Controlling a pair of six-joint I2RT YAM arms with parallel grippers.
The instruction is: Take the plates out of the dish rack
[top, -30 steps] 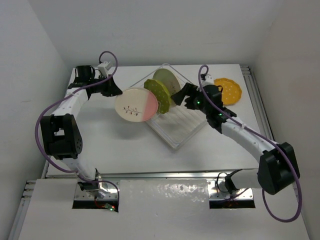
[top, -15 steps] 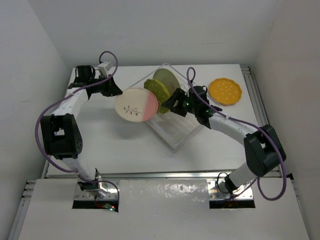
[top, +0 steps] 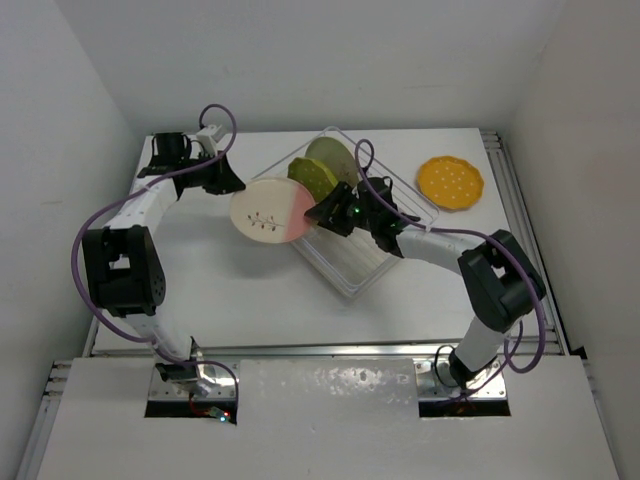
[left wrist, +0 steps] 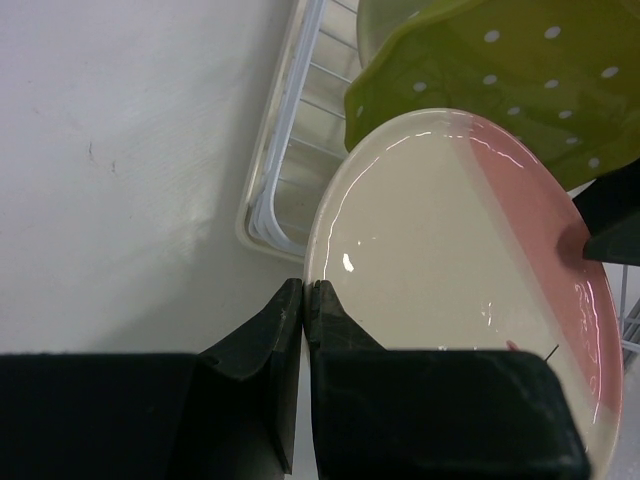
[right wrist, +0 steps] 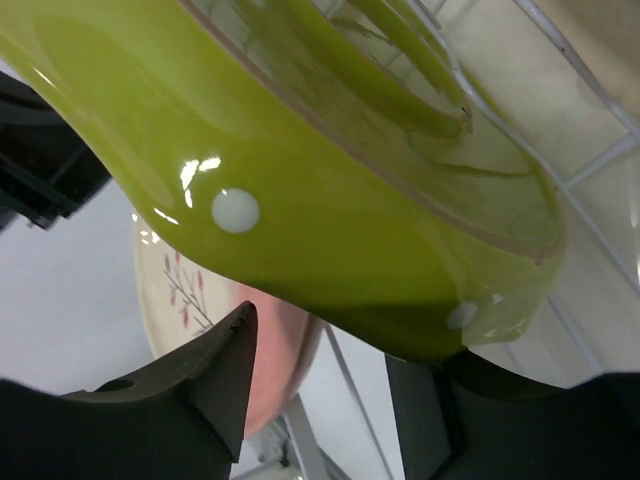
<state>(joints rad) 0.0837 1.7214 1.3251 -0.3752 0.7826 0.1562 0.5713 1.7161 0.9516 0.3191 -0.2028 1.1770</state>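
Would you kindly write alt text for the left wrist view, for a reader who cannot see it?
The left pincer, shut, sits at the rim of a cream-and-pink plate held up beside the corner of a white wire dish rack. An olive-green white-dotted plate stands behind it.

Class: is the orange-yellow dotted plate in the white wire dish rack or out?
Out. The orange-yellow dotted plate lies flat on the white table, apart from the white wire dish rack.
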